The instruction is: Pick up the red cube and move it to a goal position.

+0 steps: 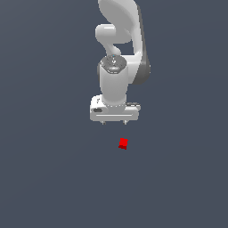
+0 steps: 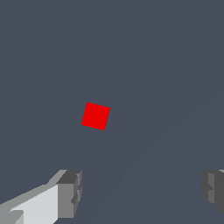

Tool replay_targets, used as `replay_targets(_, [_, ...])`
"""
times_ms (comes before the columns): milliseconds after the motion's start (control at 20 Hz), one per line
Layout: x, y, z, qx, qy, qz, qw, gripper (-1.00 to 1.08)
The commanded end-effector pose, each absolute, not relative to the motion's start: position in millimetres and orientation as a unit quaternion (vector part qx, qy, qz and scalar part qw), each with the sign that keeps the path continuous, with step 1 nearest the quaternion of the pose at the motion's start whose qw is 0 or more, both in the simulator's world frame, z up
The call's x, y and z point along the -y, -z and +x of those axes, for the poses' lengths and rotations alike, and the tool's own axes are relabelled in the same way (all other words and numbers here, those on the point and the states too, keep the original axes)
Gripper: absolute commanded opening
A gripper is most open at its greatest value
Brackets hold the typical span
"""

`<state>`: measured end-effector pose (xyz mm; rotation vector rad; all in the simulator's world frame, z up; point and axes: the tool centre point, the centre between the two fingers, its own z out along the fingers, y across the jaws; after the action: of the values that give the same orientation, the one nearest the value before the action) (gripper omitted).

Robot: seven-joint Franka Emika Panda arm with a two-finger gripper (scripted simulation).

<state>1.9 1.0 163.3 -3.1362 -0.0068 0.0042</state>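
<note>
Your gripper [image 2: 140, 192] is spread wide with nothing between its fingers [image 2: 70, 192]. The red cube [image 2: 95, 116] lies apart from it on the plain grey floor [image 1: 49, 178], slightly toward the exterior view's right of the gripper.

plain dark grey-blue floor [image 1: 44, 178], even light
</note>
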Motion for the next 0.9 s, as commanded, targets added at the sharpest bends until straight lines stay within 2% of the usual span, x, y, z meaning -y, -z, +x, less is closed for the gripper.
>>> replay_targets(0, [-1, -163, 2, 0.002, -0.001, -1.000, 0.003, 1.00])
replay_targets(400, [-8, -145, 5, -0.014, -0.001, -1.000, 0.002, 1.00])
replay_targets(850, [-29, -85, 19, -0.065, -0.001, -0.998, 0.001, 1.00])
